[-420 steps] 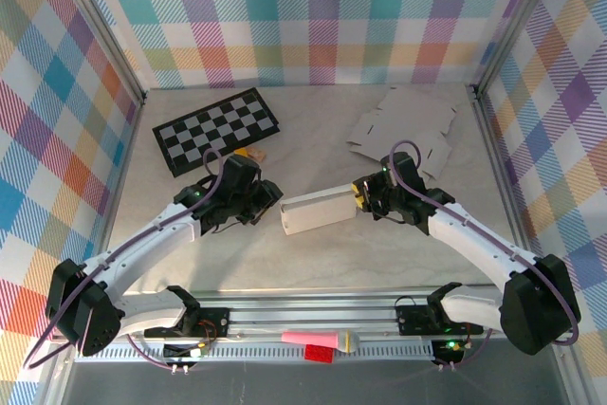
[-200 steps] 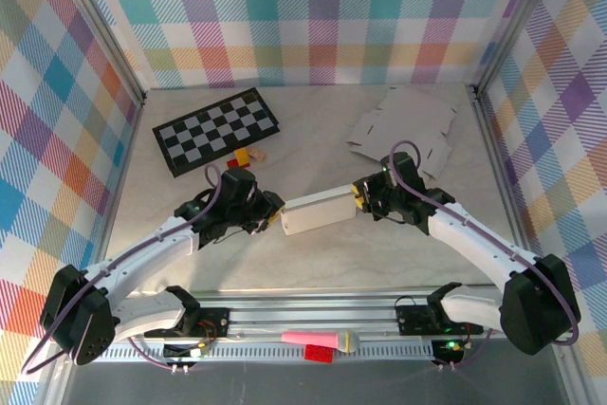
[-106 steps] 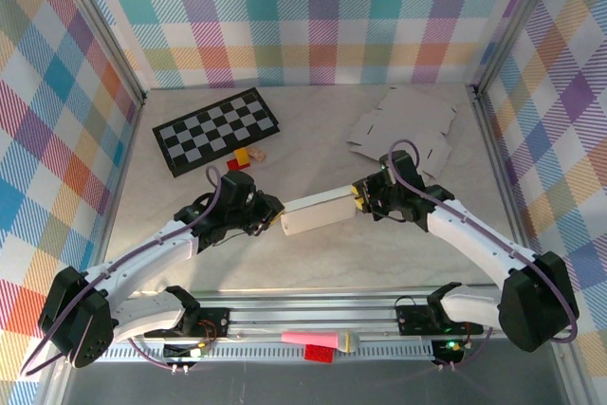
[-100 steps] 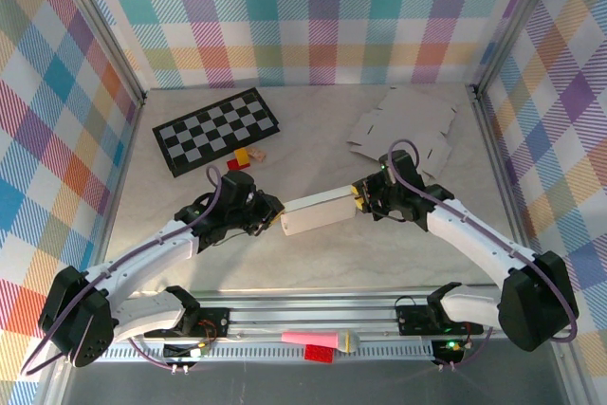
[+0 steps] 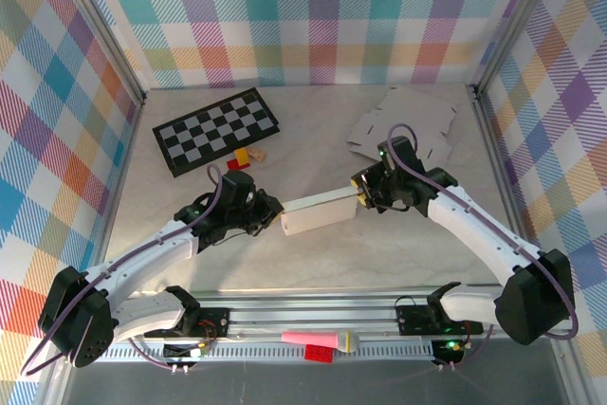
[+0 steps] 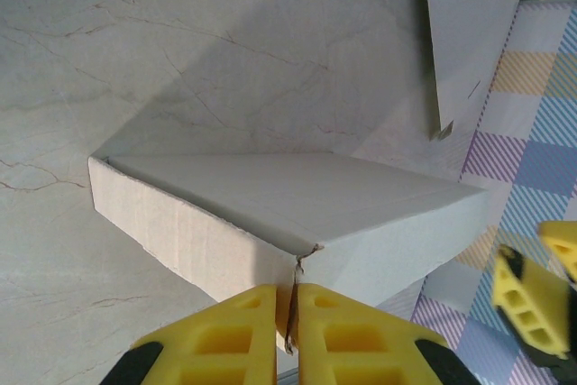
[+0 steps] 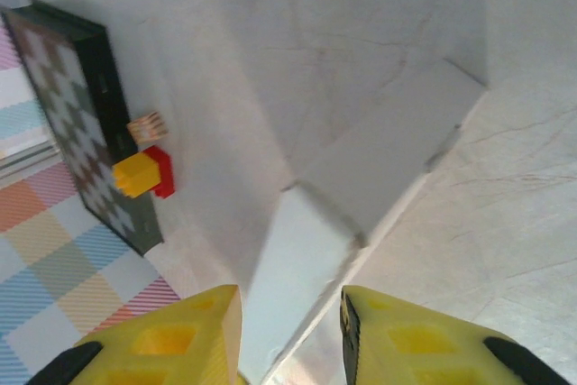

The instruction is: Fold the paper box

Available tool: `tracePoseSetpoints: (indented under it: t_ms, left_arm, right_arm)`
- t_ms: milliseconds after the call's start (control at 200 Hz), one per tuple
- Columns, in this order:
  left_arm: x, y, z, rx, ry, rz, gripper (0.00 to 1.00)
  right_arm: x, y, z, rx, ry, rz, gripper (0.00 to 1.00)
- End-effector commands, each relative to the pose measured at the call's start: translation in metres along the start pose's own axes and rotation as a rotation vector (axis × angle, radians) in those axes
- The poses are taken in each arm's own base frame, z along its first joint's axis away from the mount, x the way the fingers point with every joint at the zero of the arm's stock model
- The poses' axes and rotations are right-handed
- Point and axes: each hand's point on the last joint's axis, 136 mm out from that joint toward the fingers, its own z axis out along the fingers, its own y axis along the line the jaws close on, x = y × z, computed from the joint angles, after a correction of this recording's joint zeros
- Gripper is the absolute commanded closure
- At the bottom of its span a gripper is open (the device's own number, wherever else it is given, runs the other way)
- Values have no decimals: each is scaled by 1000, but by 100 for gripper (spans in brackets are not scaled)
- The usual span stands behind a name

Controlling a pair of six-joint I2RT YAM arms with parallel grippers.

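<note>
Top external: box (image 5: 318, 212) lay right of checkerboard (image 5: 216, 130), nearer the arms.
Left gripper (image 6: 287, 302): pressed together, pinching box's corner seam.
Right gripper (image 7: 290, 322): spread astride box's other end; grip unclear.
Risk: one-sided pull might tear seam or swing box open.

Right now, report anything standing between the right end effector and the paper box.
Nothing visible does. The right end effector sits with its jaws open right at one end of the paper box. The left end effector is pinched on the opposite end.
</note>
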Motion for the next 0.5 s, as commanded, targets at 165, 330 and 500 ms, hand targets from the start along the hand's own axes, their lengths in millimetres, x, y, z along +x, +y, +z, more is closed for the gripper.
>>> tracePoseSetpoints:
  t_ms: [165,330,500]
  left_arm:
    - [14,57,7,-226,54,-5,90]
    - [14,57,6,-227,52,-5,90]
    - [14,56,6,-229,54,2,90]
  right_arm:
    - [1,-21,5,72,15,17,66]
    - [0,-36,21,107,32,48,65]
    - [0,-62,27,209,47,69,68]
